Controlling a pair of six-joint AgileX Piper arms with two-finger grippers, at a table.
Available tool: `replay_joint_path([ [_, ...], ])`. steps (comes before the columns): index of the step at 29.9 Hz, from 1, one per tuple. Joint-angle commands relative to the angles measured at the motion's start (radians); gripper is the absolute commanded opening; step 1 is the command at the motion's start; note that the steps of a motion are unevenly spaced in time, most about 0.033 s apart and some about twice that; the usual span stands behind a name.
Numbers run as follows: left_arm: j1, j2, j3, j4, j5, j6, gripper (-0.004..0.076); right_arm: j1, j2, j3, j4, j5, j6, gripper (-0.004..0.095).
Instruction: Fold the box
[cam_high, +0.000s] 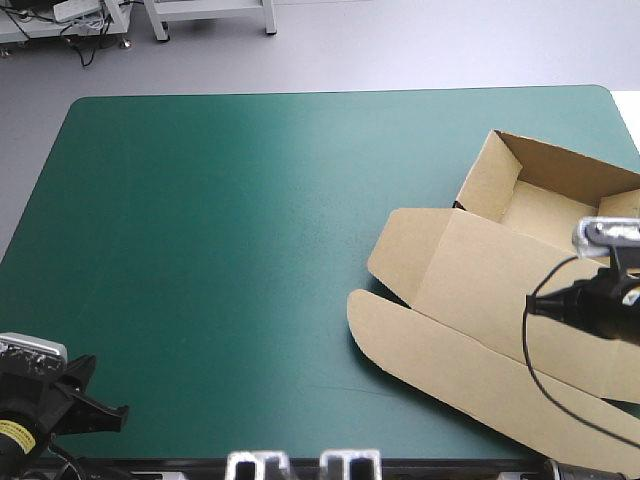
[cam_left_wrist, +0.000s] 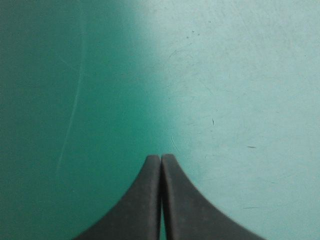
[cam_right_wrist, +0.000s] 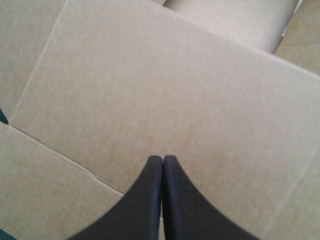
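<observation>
Box (cam_high: 470, 270), lid flat, under closed right hand (cam_right_wrist: 162, 159); left hand (cam_left_wrist: 161, 157) well apart.

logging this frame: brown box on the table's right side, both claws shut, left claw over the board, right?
No: the left wrist view shows the left claw over bare teal-green cover, not board. The box does lie on the right side, and the left claw and right claw are both shut.

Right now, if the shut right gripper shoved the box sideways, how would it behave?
Probably slides easily: the box is thin board, mostly flat on the smooth teal-green cover. Lifted by one edge, it would likely bend at its visible creases rather than stay rigid.
</observation>
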Motion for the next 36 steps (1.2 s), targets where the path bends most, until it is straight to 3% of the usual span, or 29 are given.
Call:
replay_joint_path([
  [1,-0.005,-0.046,0.010,0.002,-0.094,-0.013,-0.0010,0.002,-0.109,0.080,0.012,-0.055,0.014,-0.0015],
  [8,-0.005,-0.120,0.125,-0.107,-0.145,0.010,-0.0010,0.008,-0.298,0.271,0.003,-0.095,0.014,-0.0015],
  [17,-0.005,-0.120,0.130,-0.120,-0.141,0.043,-0.0010,0.008,-0.481,0.420,-0.066,-0.100,0.012,-0.0015],
  [20,-0.005,-0.120,0.130,-0.129,-0.138,0.043,-0.0010,0.008,-0.523,0.458,-0.064,-0.159,0.024,-0.0015],
  [36,-0.005,-0.120,0.130,-0.155,-0.121,0.043,-0.0010,0.008,-0.542,0.466,-0.064,-0.165,0.032,-0.0015],
])
